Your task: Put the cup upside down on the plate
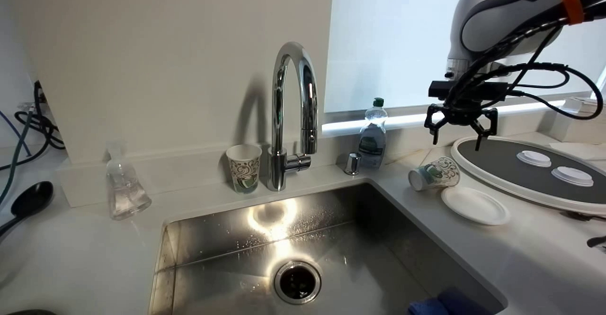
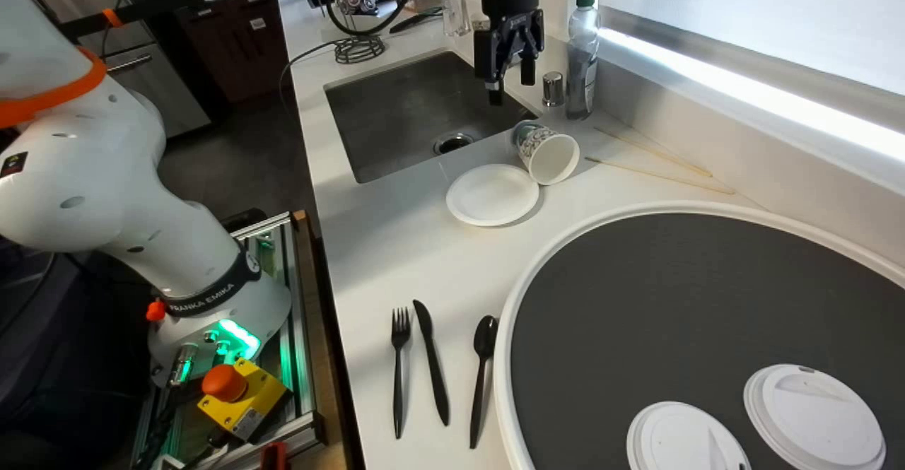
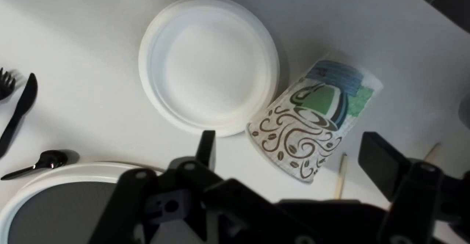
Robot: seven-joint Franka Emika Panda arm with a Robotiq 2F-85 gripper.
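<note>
The cup, pale with brown swirls and a green-blue print, lies on its side on the counter in both exterior views (image 1: pixel 440 172) (image 2: pixel 535 139). It also shows in the wrist view (image 3: pixel 304 123). Its mouth points away from the sink. The plate, a small round white saucer, lies flat beside it (image 1: pixel 476 205) (image 2: pixel 493 196) (image 3: pixel 216 66). The cup's rim is at the plate's edge; I cannot tell whether they touch. My gripper is open and empty above the cup, apart from it (image 1: pixel 457 144) (image 2: pixel 512 90) (image 3: pixel 290 143).
A large dark disc with white rim (image 2: pixel 679 300) holds two white lids (image 2: pixel 813 413). The sink (image 1: pixel 331 263), faucet (image 1: pixel 279 116), upright patterned cup (image 1: pixel 245 169) and soap bottle (image 1: pixel 372 137) stand nearby. Wooden sticks (image 2: pixel 657 173) and black cutlery (image 2: pixel 431 364) lie on the counter.
</note>
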